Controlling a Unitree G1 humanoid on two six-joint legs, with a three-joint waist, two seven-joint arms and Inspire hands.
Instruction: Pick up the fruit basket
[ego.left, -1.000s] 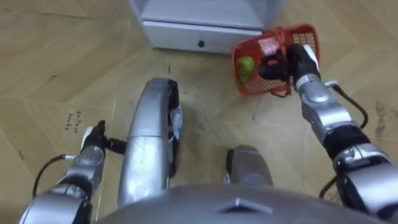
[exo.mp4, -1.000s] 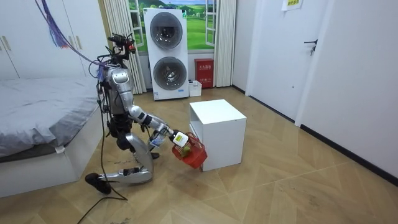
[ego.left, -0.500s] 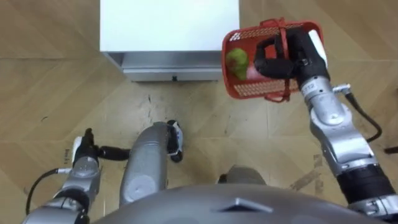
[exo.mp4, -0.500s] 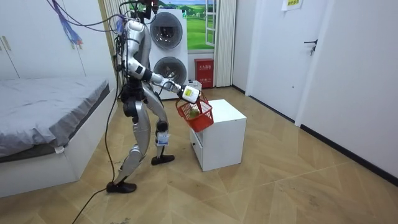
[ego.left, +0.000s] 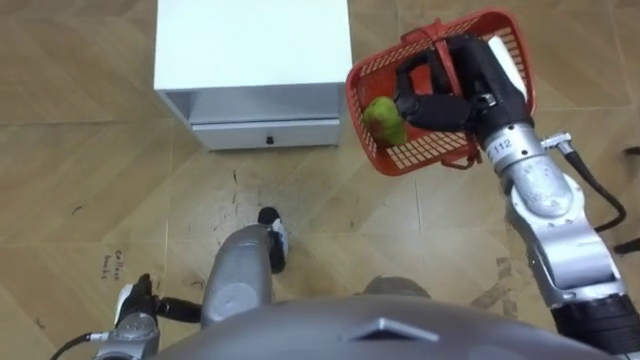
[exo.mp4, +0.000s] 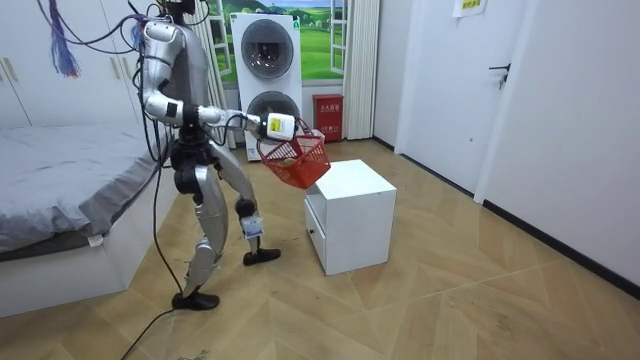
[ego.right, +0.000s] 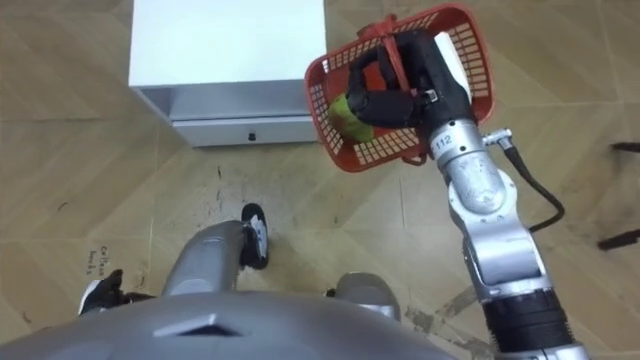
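On the wooden floor (ego.left: 80, 150) in front of a white cabinet (ego.left: 250, 45), the robot stands upright, facing the closed drawer (ego.left: 265, 135) at the cabinet's front. The right hand (ego.left: 455, 85) is raised ahead of its chest, its dark fingers curled tight round the handle of the red fruit basket (ego.left: 420, 155). The basket hangs tilted in the air, well clear of the floor and just off the cabinet's right front corner. In the room view it sits higher than the cabinet's top. A green fruit (ego.left: 383, 120), perhaps a pear, lies against the basket's mesh wall. The left hand (ego.left: 138, 312) hangs low at the robot's side; whether its fingers are spread or curled I cannot tell. A bed (exo.mp4: 70, 170) and stacked washing machines (exo.mp4: 267, 85) stand behind the robot.
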